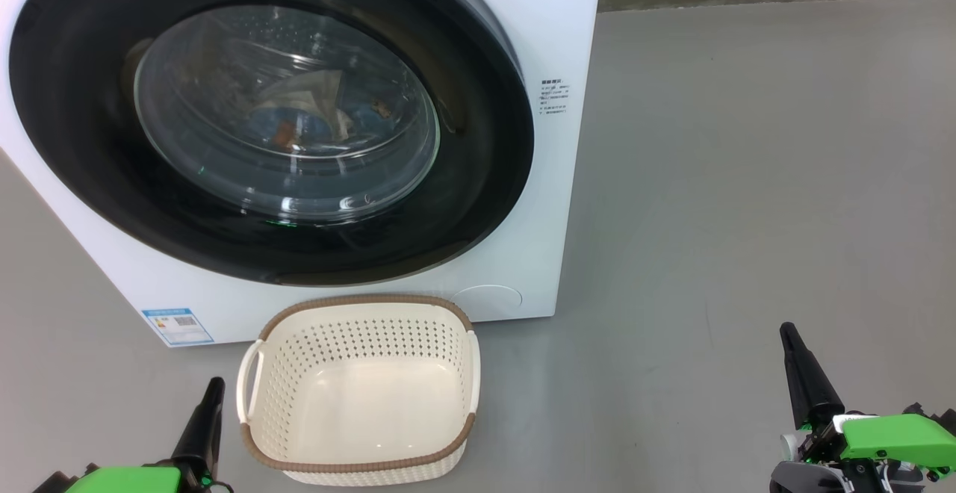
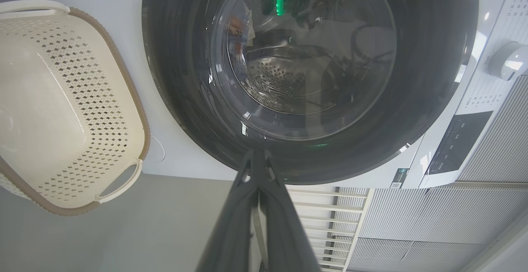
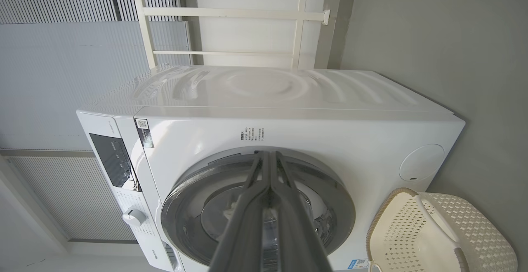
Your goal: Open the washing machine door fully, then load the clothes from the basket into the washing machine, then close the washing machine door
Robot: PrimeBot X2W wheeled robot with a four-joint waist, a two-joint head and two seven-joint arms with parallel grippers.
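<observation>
Head view: washing machine door [image 1: 269, 116] shut.
Basket [image 1: 358, 301] stands just before the washing machine [image 1: 523, 30]; clothes [image 1: 306, 116], apparently, lie behind its glass; left gripper [image 1: 216, 383] and right gripper [image 1: 786, 329] pinched closed, holding nothing.

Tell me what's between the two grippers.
In the head view, the empty basket sits just right of the left gripper; from the basket across to the right gripper the grey floor is bare.
</observation>
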